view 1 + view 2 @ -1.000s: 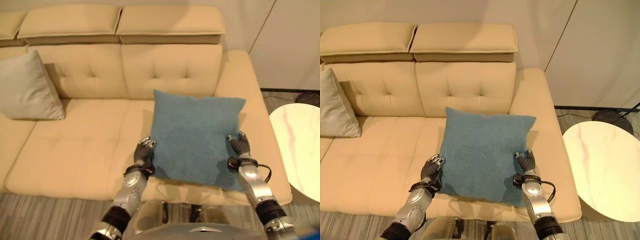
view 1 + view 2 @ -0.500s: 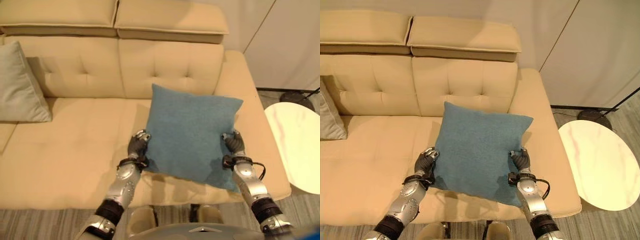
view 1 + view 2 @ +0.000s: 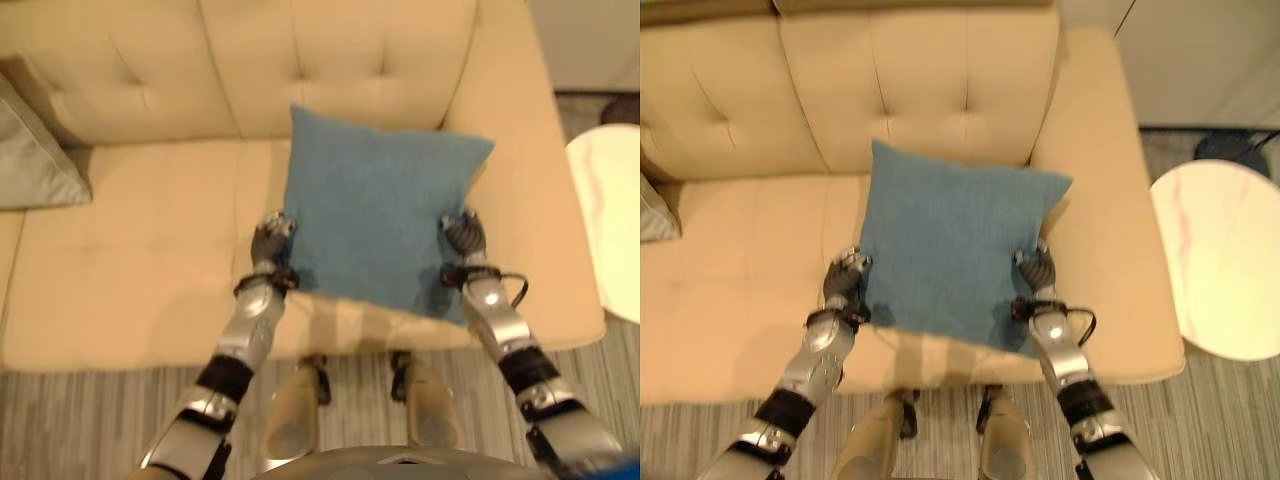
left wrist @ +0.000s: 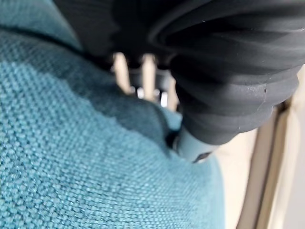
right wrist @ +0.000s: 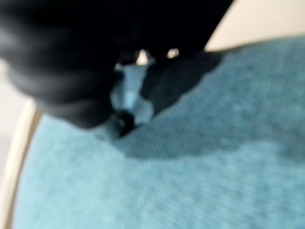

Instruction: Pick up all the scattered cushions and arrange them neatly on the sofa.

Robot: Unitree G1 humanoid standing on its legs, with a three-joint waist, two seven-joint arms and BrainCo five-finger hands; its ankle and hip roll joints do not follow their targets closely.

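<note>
Beige sofa (image 3: 140, 250) filled the background. Above its seat, near the right armrest, a blue cushion (image 3: 375, 215) was gripped at its side edges by the left robot hand (image 3: 270, 238) and the right robot hand (image 3: 464, 238). A grey cushion (image 3: 30, 165) was propped at far left.

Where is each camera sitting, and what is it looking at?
Left eye view: on the head, looking down at the blue cushion over the sofa; both arms show.
Right eye view: beside it, same scene, plus a round table.
Left wrist view: behind the left hand, against the cushion.
Right wrist view: behind the right hand, same cushion.
</note>
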